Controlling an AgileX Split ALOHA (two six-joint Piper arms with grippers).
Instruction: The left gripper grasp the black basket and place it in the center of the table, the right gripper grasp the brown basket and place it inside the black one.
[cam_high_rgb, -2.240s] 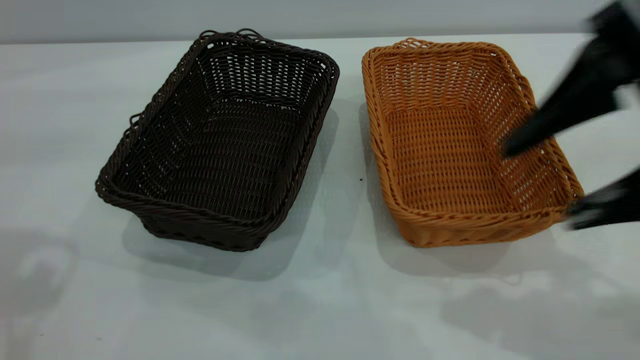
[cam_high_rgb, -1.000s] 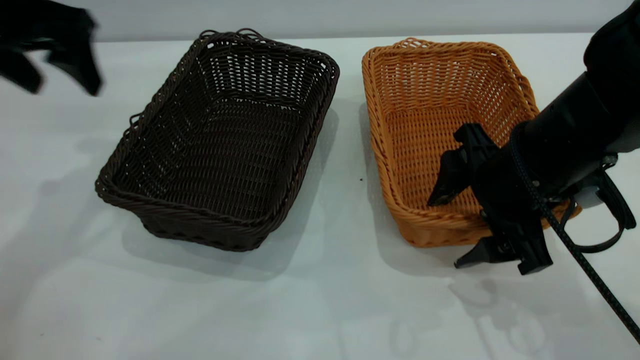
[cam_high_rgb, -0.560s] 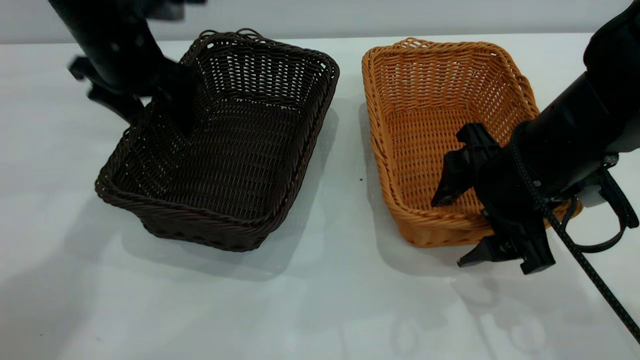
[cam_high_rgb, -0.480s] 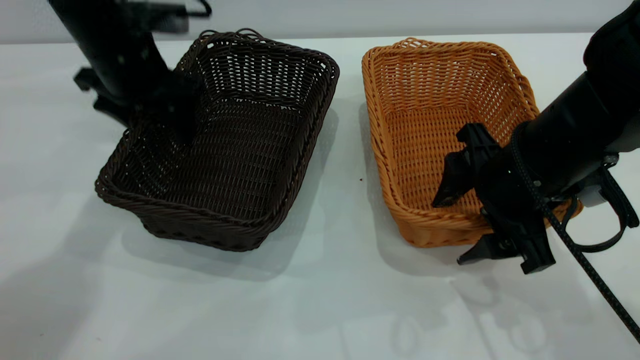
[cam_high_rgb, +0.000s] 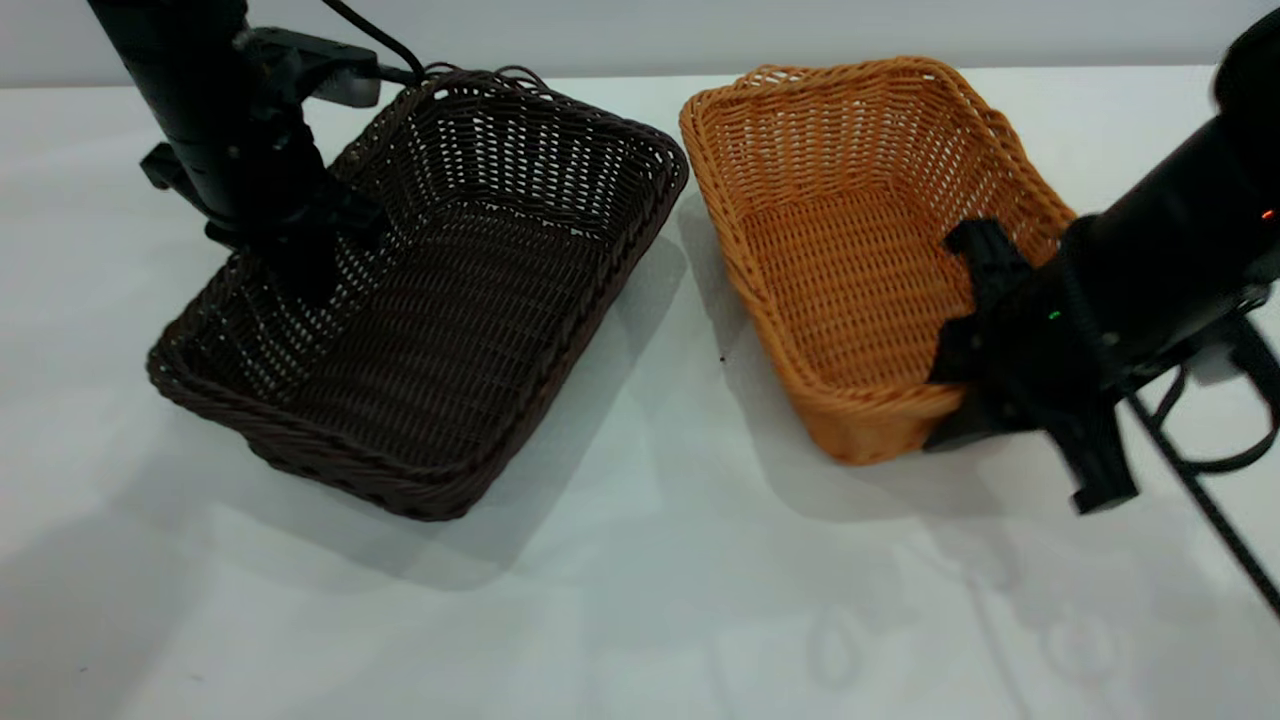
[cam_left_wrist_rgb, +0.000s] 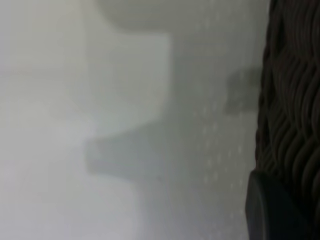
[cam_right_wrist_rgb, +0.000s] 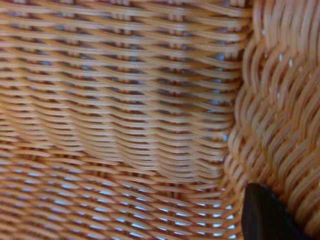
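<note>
The black basket (cam_high_rgb: 450, 300) lies at the left of the table (cam_high_rgb: 650, 600), tilted, with its left side raised. My left gripper (cam_high_rgb: 290, 265) comes down from above and is shut on its left rim; the left wrist view shows that rim (cam_left_wrist_rgb: 292, 100) beside one finger (cam_left_wrist_rgb: 270, 210). The brown basket (cam_high_rgb: 840, 260) is at the right, tilted, with its right side raised. My right gripper (cam_high_rgb: 965, 375) is shut on its near right rim; the right wrist view shows the weave (cam_right_wrist_rgb: 125, 100) and one fingertip (cam_right_wrist_rgb: 262, 215).
The two baskets' far corners almost touch near the table's middle back. The right arm's black cable (cam_high_rgb: 1200, 500) loops over the table at the right. Bare tabletop runs along the front. A pale wall (cam_high_rgb: 640, 30) stands behind the table.
Both grippers have closed on their rims. The black basket has tipped up on its left and shifted left. The brown basket has tipped up on its right and slid left toward the black one.
</note>
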